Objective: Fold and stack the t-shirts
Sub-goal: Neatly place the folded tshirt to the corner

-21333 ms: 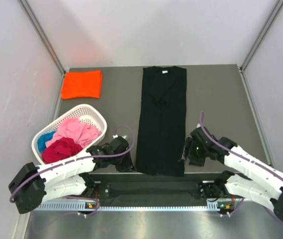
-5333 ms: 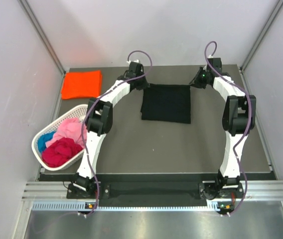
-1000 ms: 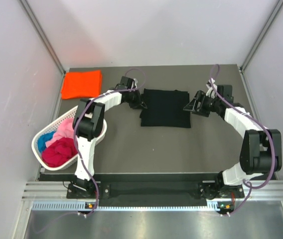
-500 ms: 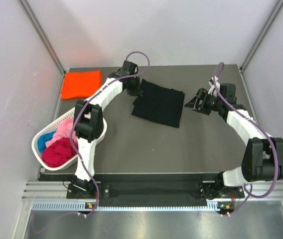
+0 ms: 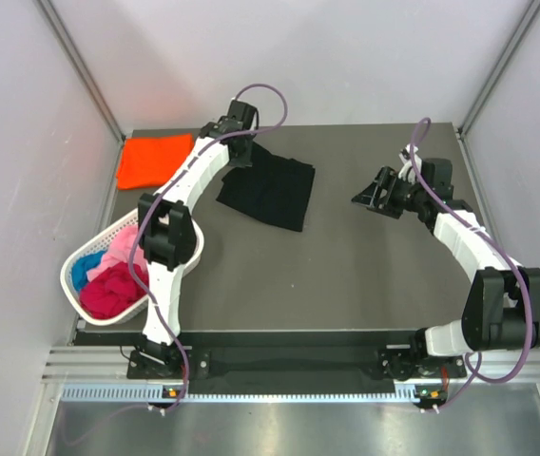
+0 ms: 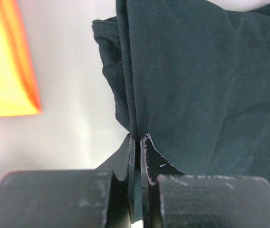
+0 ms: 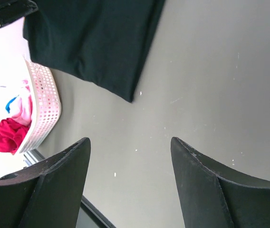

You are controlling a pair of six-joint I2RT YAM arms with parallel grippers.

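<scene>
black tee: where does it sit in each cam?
Top external: black t-shirt back centre-left, folded, skewed.
Left wrist: fills the right side, left claw pinching its edge.
Right wrist: top left.
Landmark: white basket, in top external and right wrist only.

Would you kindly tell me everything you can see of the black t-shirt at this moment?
The black t-shirt is plain, soft, matte cloth, folded into a layered, roughly rectangular packet. It is held up at one edge, skewed, over the far half of the grey table, left of centre. The left gripper has its jaws shut on a pinched ridge at its edge, where the layers bunch. The folded orange t-shirt lies to its left, apart from it. No label shows.
</scene>
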